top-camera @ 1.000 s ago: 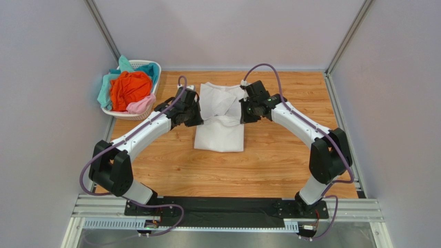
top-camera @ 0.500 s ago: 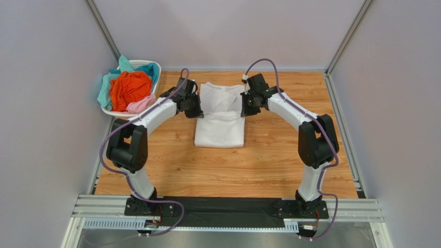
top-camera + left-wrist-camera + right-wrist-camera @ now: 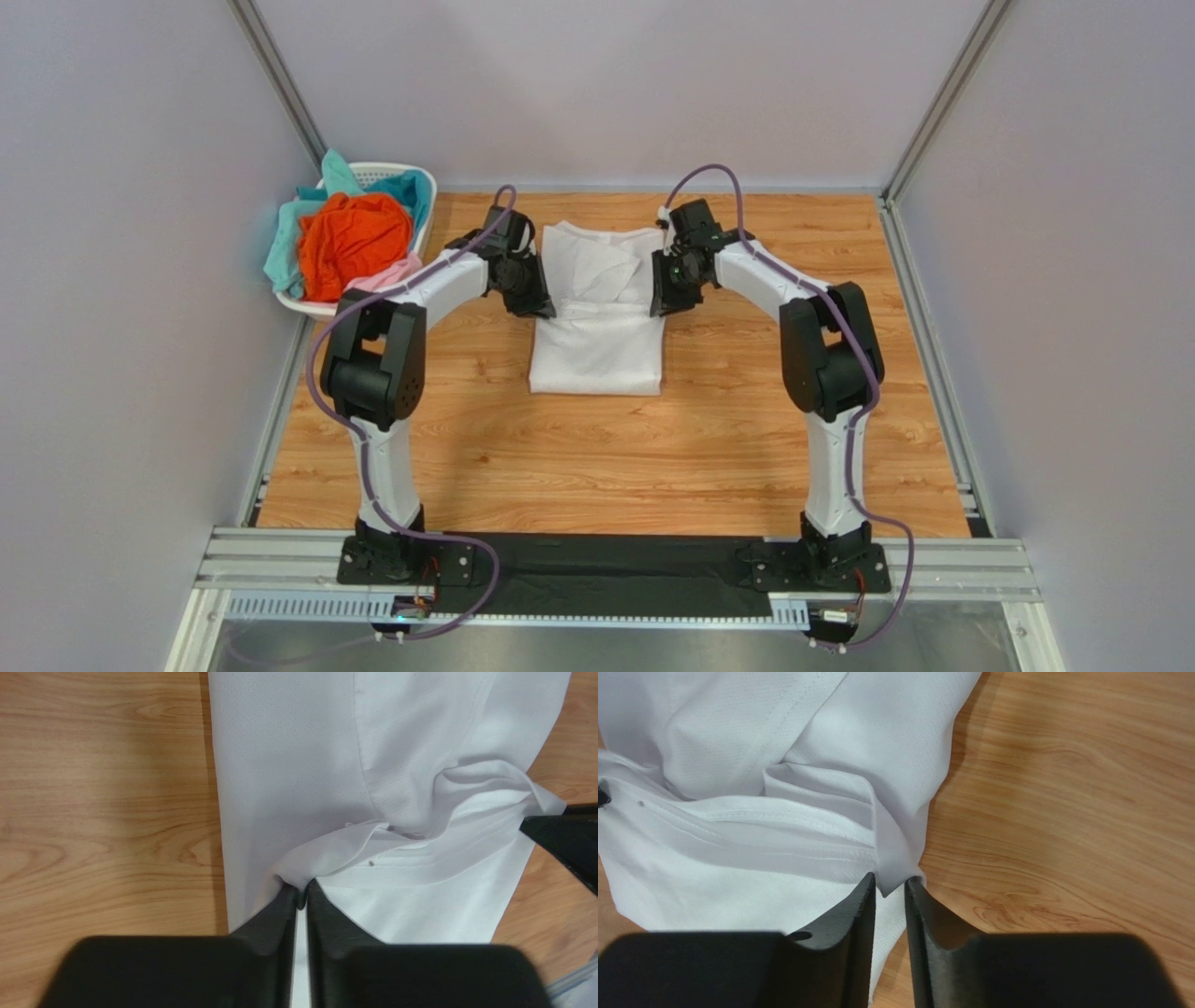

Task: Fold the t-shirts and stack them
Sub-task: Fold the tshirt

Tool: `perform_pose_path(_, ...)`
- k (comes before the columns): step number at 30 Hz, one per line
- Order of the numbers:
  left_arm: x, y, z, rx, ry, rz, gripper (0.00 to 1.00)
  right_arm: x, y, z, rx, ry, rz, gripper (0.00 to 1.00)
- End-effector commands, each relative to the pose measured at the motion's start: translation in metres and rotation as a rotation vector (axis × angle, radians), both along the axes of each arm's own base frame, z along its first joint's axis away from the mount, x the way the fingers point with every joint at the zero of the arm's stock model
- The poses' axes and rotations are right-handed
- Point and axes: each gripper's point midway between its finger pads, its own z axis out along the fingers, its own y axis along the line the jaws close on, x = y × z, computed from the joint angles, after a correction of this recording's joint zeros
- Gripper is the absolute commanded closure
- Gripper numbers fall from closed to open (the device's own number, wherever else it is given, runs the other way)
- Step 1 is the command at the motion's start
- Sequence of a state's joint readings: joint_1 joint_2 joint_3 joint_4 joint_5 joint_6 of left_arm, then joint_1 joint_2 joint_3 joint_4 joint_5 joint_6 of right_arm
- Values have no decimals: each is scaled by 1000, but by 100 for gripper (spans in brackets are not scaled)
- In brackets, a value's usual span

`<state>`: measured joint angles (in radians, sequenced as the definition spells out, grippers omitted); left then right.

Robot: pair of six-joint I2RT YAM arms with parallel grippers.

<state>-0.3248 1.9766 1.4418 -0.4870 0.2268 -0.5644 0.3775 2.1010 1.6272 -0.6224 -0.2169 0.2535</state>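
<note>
Top external view: the white t-shirt (image 3: 596,315) lies part-folded toward 12 o'clock on the wooden table (image 3: 631,448). Its upper half is doubled over and rumpled, and its lower half lies flat.

Left wrist view: the left gripper (image 3: 303,894) has its jaws almost together, pinching a raised fold at the shirt's side edge. Right wrist view: the right gripper (image 3: 891,885) has its jaws only a narrow slit apart, with a corner of folded cloth nipped between them.

From above, the left gripper sits at the shirt's 9 o'clock edge and the right at its 3 o'clock edge, level with each other. Both arms reach far out from their bases with elbows raised, forearms angling inward toward the shirt.

At the table's 10 o'clock corner a white basket (image 3: 390,172) holds an orange shirt (image 3: 351,238), a teal shirt (image 3: 292,231) and a pink shirt (image 3: 397,270), all bunched together.
</note>
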Motion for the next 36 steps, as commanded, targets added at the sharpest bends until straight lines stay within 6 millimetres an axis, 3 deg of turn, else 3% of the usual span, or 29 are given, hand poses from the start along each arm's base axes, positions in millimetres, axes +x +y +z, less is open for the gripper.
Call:
perform_pose_path(1, 9, -2, 15, -12, -36, -23, 70, 22, 4, 18, 46, -64, 22, 74)
perform_pose_path(3, 9, 0, 23, -9, -56, -17, 57, 18, 4, 21, 45, -60, 33, 64)
perform_pose_path(4, 7, 2, 25, -5, -59, -14, 47, 16, 4, 30, 55, -73, 41, 50)
perform_pose_path(6, 5, 3, 38, -11, -85, -8, 31, 8, 5, 36, 75, -68, 53, 36)
perform_pose_path(7, 3, 4, 42, -12, -93, -5, 19, 4, 7, 48, 91, -87, 60, 30)
perform_pose_path(8, -3, 5, 49, -20, -104, 2, 14, -1, 7, 52, 100, -87, 64, 20)
perform_pose_path(9, -6, 6, 53, -26, -108, 4, 8, -10, 7, 51, 105, -75, 72, 0)
perform_pose_path(10, -14, 7, 49, -29, -94, 6, 1, -17, 7, 65, 118, -95, 70, 0)
perform_pose_path(12, -26, 6, 62, -60, -112, 4, 0, -37, 10, 62, 131, -74, 81, 0)
perform_pose_path(13, -36, 8, 55, -57, -94, 9, 0, -46, 13, 77, 152, -98, 94, 0)
perform_pose_path(14, -44, 7, 65, -72, -113, 8, 0, -51, 17, 83, 172, -109, 101, 0)
perform_pose_path(15, -49, 6, 68, -78, -117, 7, 0, -68, 21, 75, 179, -82, 121, 0)
perform_pose_path(18, -71, -5, 70, -119, -134, -20, 0, -98, 47, 102, 324, -96, 197, 0)
perform_pose_path(22, -88, -21, 60, -184, -110, -51, 0, -124, 66, 86, 411, -28, 243, 0)
perform_pose_path(27, -100, -38, 42, -264, -48, -99, 0, -122, 73, 58, 421, 29, 220, 0)
perform_pose_path(36, -122, -25, -7, -201, 72, -66, 0, -139, 56, -12, 326, 150, 160, 0)
